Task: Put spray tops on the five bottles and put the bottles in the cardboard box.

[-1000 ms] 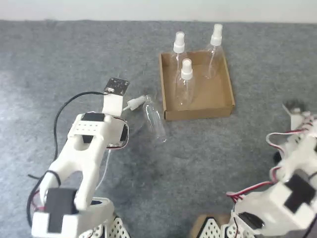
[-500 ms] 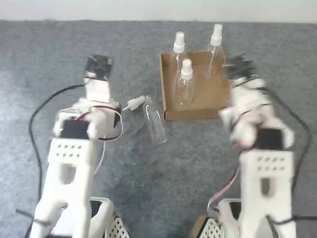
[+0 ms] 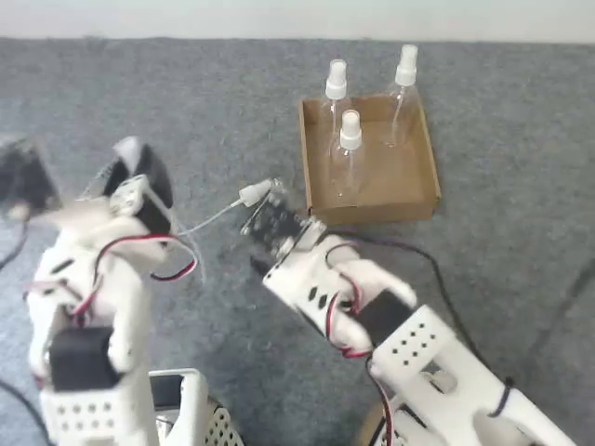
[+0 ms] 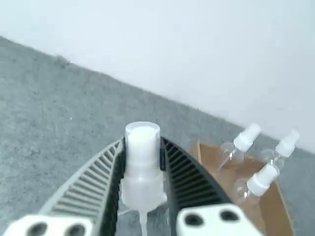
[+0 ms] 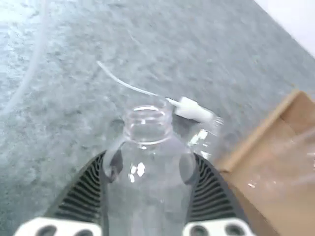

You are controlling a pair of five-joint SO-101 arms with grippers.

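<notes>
High view: the left gripper [image 3: 135, 172] is up at the table's [image 3: 483, 139] left side, well apart from the cardboard box [image 3: 372, 212]. 1 s ago that arm was low, next to a bottle lying near the box's left wall. The right gripper [image 3: 270, 221] has swung in from the right edge & now covers that spot. Three capped bottles [image 3: 346, 163] stand in the box, unchanged. A loose spray top [image 3: 255, 193] lies just left of the box, thin tube trailing left.

Left wrist view: gripper clenched on a held spray top [image 4: 142, 162], tube hanging below. Box w/ the 3 bottles sits beyond.

Right wrist view: gripper clamped round an open bottle [image 5: 147, 162], neck bare. The loose top lies on the table just past it.

Meaning, prob.: top in one gripper, bottle in the other, so bottle no. 4 is set up for capping. Next move needs the tube lined up w/ the neck.
</notes>
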